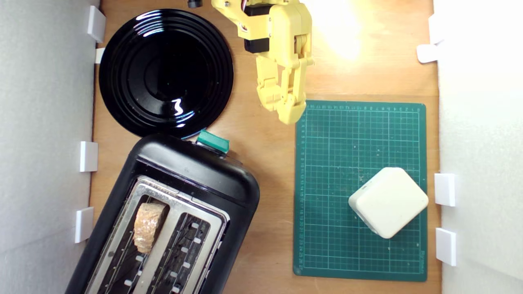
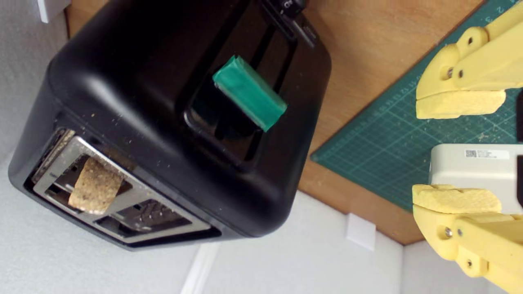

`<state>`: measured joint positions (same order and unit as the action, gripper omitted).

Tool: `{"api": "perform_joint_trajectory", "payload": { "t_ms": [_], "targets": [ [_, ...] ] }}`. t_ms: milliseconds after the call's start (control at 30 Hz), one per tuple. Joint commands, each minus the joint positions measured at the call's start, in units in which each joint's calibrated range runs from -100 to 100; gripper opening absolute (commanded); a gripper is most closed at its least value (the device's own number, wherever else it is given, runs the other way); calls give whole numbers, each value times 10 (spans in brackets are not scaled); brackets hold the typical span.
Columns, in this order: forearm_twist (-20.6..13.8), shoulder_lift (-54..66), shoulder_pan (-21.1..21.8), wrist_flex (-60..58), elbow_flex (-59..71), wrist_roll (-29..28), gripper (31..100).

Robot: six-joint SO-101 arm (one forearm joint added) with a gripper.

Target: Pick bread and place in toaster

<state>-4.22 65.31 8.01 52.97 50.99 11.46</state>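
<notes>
state: bread [image 1: 148,226] stands in the toaster [image 1: 192,171] slot farther from the mat [image 1: 327,134], top poking out | gripper [image 2: 457,153]: jaws wide apart, holding nothing, between toaster and mat | step: we judge placing done, retreat | how: we'd lift straight clear, keeping off the lever [image 2: 249,92] and the block [image 1: 388,202]

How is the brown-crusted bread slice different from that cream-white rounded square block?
The brown-crusted bread slice is tan, rough and holey; the cream-white rounded square block is smooth and plain. The bread stands on edge in a slot of the black two-slot toaster; the block lies flat on the green gridded cutting mat. The open yellow gripper touches neither.
</notes>
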Motion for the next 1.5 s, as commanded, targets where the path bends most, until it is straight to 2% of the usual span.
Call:
{"api": "perform_joint_trajectory", "payload": {
  "t_ms": [0, 133, 233, 500, 600, 700, 1467],
  "targets": [
    [-5, 64, -4, -20, 49, 1, 731],
    [-15, 123, -6, -19, 129, 9, 731],
    [-8, 175, -19, -19, 185, 25, 731],
    [-9, 257, -13, -19, 313, 28, 723],
    [-14, 316, -17, -19, 387, 28, 631],
    [-15, 339, -19, -17, 415, 40, 580],
    [-19, 339, -20, 21, 476, 40, 388]
  ]
}}
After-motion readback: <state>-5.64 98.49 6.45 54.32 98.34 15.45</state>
